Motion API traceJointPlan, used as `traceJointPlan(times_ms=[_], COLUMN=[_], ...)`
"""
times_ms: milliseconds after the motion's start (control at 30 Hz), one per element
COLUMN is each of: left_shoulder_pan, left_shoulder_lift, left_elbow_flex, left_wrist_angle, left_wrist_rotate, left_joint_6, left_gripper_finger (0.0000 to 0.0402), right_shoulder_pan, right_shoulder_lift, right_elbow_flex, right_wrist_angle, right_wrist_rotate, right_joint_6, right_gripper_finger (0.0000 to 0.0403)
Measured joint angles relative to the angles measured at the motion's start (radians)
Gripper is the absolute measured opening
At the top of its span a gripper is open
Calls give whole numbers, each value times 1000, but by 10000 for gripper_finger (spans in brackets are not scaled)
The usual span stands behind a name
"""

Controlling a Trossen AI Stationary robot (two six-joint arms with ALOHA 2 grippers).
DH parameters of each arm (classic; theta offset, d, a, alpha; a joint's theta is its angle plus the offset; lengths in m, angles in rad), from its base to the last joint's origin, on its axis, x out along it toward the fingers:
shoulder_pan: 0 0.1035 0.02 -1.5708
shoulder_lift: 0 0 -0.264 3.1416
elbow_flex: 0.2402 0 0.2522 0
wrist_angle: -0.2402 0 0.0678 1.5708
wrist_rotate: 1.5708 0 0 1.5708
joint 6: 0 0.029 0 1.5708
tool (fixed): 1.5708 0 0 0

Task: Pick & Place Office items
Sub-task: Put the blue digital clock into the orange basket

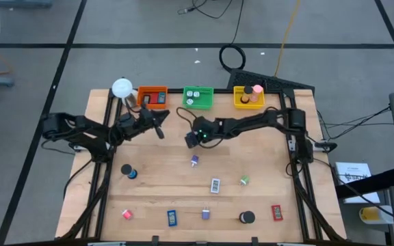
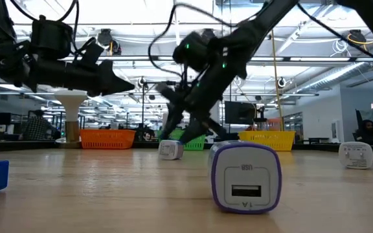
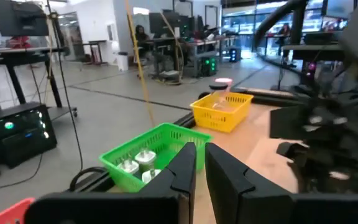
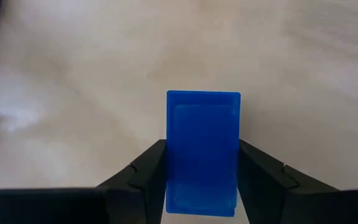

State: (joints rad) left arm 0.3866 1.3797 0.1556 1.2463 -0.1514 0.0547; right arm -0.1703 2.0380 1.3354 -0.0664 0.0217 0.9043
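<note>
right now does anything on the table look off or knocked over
Nothing looks spilled or damaged. The loose office items lie scattered flat over the table, and the three trays stand in a row at the far edge. The right gripper has its jaws closed on a blue rectangle, held squarely; the left gripper hangs empty.

- Trays along upper table edge: three — orange tray (image 1: 152,97), green tray (image 1: 198,98), yellow tray (image 1: 248,97).
- Lamps: one white lamp (image 1: 122,88), upper left.
- Loose table items: nine visible.
- Arms: two.
</note>
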Motion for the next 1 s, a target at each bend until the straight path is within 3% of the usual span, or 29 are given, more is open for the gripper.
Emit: traceJointPlan(times_ms=[233,500,700,833,1000], left_shoulder_pan=[1,1,1,1,-2], left_shoulder_lift=[0,0,0,0,1], left_elbow_flex=[0,0,0,0,8], left_wrist_angle=[-24,-17,-20,-23,-20], left_wrist_rotate=[-7,-8,-5,4,121], left_joint_6=[-2,-11,-90,-150,-205], left_gripper_finger=[37,37,37,37,37], right_shoulder_pan=[-11,-4,-6,-7,-11], right_shoulder_lift=[27,26,-17,-133,-288], right_elbow_flex=[0,0,-2,-17,-183], right_wrist_angle=[89,133,85,-1,19], right_wrist_rotate=[9,30,28,29,33], right_joint_6=[39,-16,-176,-415,-625], right_gripper_finger=[149,225,250,227,145])
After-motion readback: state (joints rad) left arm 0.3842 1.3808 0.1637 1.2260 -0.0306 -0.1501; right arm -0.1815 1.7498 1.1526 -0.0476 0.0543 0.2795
